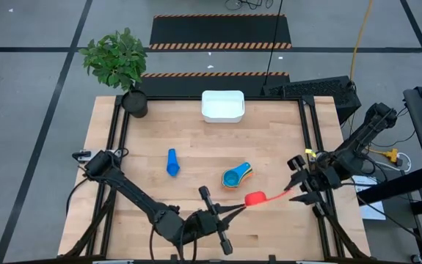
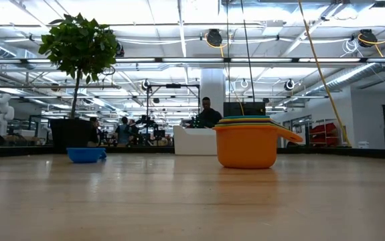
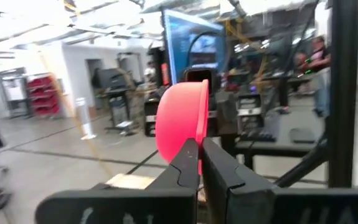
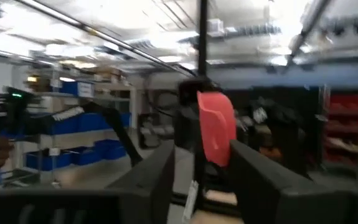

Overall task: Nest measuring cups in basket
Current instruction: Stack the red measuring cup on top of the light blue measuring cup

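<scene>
The red measuring cup (image 1: 255, 198) is held above the table's near right part by my left gripper (image 1: 237, 207), which is shut on it. The cup's handle (image 1: 275, 195) points toward the table's right. My right gripper (image 1: 293, 192) is open, with one finger on each side of that handle (image 4: 216, 127); whether it touches, I cannot tell. A nested stack of cups (image 1: 236, 176), orange outermost (image 2: 249, 142), rests on its base mid-table. A blue cup (image 1: 172, 163) lies to the left of the stack. The white basket (image 1: 222, 105) stands at the far edge. My left gripper pinches the red cup's bowl at its rim (image 3: 194, 144) between its two fingers (image 3: 219, 171). The fingers come in about level from the table's near left. The cup is lifted clear of the table, with its bowl beyond the fingertips and its handle pointing away toward the right arm.
A dark pot with a green plant (image 1: 133, 99) stands at the far left corner. Black frame rails run along the table's left and right sides (image 1: 310, 125). Bare wood lies between the basket and the cups (image 1: 218, 143). People show in the room beyond the table (image 2: 209, 114).
</scene>
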Robot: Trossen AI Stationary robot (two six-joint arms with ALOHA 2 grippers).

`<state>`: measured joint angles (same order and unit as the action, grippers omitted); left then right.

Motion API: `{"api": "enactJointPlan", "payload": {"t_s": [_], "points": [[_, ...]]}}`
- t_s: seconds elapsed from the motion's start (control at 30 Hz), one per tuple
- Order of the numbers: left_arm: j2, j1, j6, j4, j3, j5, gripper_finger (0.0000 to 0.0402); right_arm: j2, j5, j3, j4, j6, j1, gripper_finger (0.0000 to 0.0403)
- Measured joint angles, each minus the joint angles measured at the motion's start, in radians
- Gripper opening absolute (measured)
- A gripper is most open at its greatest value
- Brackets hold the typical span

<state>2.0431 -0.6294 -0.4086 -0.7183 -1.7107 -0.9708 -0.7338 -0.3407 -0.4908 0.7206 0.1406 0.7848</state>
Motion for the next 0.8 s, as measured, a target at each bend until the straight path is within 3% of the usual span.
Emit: {"api": "enactJointPlan", "payload": {"t_s": [0.2, 0.37, 0.67, 0.8], "points": [[-0.014, -0.015, -0.014, 0.015, 0.000, -0.132, 0.0002, 0.055, -0.120, 0.000, -0.130, -0.107, 0.000, 0.0195], [-0.013, -0.010, -0.028, 0.024, 0.002, -0.177, 0.0002, 0.093, -0.132, 0.000, -0.201, -0.169, 0.000, 0.0246], [-0.035, 0.042, 0.078, -0.002, 0.118, -0.151, 0.0001, 0.155, -0.136, 0.000, -0.324, -0.206, 0.000, 0.0283], [-0.071, 0.068, 0.160, -0.022, 0.194, -0.075, 0.0001, 0.201, -0.160, 0.000, -0.389, -0.206, 0.000, 0.0283]]}}
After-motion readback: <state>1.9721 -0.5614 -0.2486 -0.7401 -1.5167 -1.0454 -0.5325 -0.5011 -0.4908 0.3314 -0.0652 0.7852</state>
